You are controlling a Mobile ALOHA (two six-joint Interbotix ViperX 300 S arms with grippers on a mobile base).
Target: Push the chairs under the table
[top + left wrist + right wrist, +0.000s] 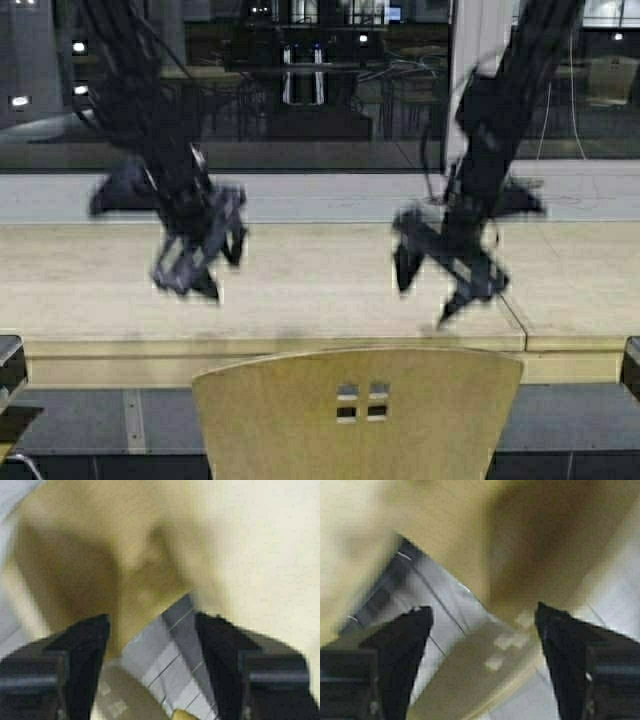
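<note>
A yellow-tan plywood chair [357, 412] with four small square cutouts stands at the bottom centre, its back toward me, just in front of the long light-wood table [300, 330] with a thick pale front edge. My left gripper [195, 272] hangs open above the table top, up and left of the chair back. My right gripper [432, 290] hangs open above the table, up and right of the chair back. Neither touches the chair. The chair back shows between the fingers in the right wrist view [485, 675] and in the left wrist view [115, 700].
A glass wall with dark furniture behind it runs beyond the table. A grey ledge [300, 195] lies along the far side. Dark objects sit at the left edge [10, 365] and the right edge [630, 365]. Grey tiled floor [100, 420] lies below the table.
</note>
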